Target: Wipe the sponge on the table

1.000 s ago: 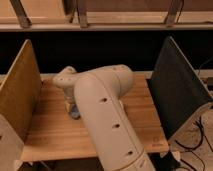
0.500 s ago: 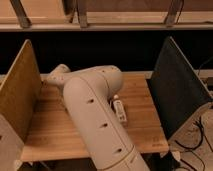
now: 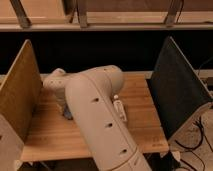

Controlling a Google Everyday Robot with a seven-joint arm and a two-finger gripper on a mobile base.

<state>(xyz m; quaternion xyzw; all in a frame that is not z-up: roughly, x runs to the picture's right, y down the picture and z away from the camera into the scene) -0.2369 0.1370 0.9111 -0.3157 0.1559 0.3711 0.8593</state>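
Observation:
A small blue-grey bit, which I take for the sponge [image 3: 68, 116], shows on the light wooden table [image 3: 55, 137] just left of my big white forearm. My gripper [image 3: 64, 107] hangs down from the rounded wrist at the left middle of the table, right over that blue-grey bit. The forearm covers most of both the gripper and the sponge.
A white oblong object [image 3: 119, 107] lies at the table's middle, right of my arm, with a dark small block [image 3: 123, 118] beside it. A tan upright panel [image 3: 19, 92] stands at the left edge and a dark grey one [image 3: 177, 87] at the right. Cables lie on the floor at lower right.
My arm has swung left across the table, uncovering the white oblong object. The wrist has shifted slightly left and toward the front; the blue-grey bit stays under it.

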